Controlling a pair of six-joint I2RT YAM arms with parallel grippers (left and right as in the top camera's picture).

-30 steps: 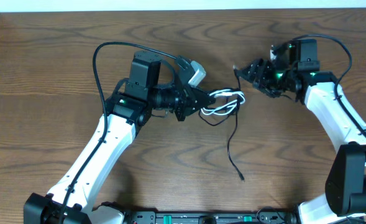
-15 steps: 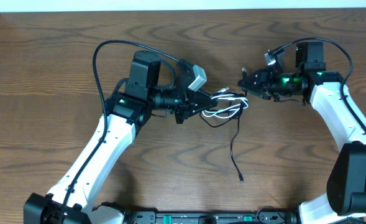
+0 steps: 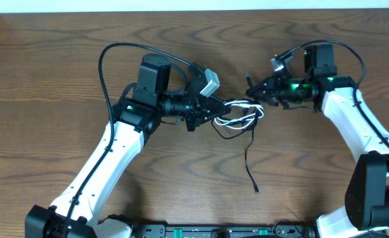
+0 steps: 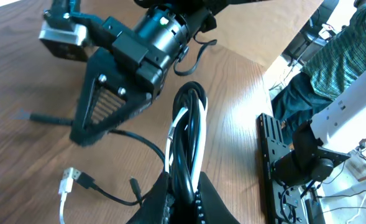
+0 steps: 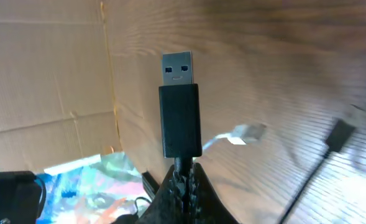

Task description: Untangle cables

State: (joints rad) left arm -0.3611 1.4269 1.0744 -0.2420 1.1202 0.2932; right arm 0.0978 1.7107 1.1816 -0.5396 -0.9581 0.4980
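Observation:
The cables, one white and one black, hang bunched in loops (image 3: 239,114) above mid table. My left gripper (image 3: 212,110) is shut on that bundle; in the left wrist view the jaws (image 4: 184,198) pinch a black and white loop (image 4: 187,127). My right gripper (image 3: 253,90) sits just right of the bundle. It is shut on the black cable right under its USB plug (image 5: 180,118), which sticks up out of the jaws (image 5: 184,179). A loose black tail (image 3: 249,165) trails toward the front edge.
A white plug (image 4: 64,182) and a small black plug (image 4: 83,180) hang side by side near the left fingers. The right arm's gripper body (image 4: 117,74) hangs close above the bundle. Cardboard (image 5: 46,68) stands beyond the table's edge.
My right gripper has moved left toward the bundle and gone from open to shut on the black cable's plug end. The left arm has stayed put, still gripping the bundle.

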